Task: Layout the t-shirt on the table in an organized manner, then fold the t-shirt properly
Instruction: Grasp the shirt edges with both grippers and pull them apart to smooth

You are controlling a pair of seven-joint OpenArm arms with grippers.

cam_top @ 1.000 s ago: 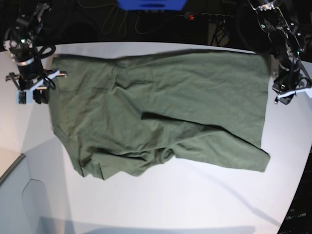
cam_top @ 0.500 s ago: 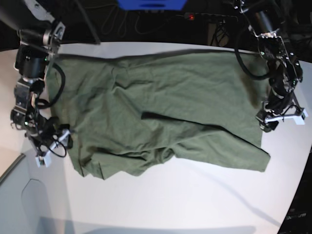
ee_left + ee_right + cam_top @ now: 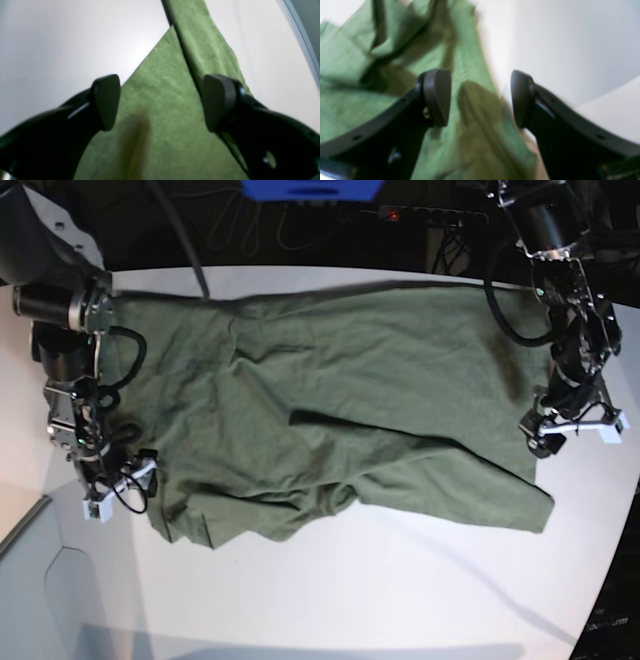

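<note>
The olive-green t-shirt lies spread across the white table, with a fold running through its middle and a bunched near-left corner. My left gripper hovers open over the shirt's right edge. The left wrist view shows its fingers wide apart above a pointed corner of the t-shirt. My right gripper stands open at the shirt's left edge, low near the bunched corner. In the blurred right wrist view its fingers straddle rumpled t-shirt cloth. Neither gripper holds anything.
Behind the table's far edge sit a blue object, dark cables and a power strip with a red light. The table's curved edge runs close to the left gripper. A grey panel lies at the near left.
Both arms have moved from the shirt's far corners toward the near side along its edges. Both grippers have opened. The shirt has not shifted.
</note>
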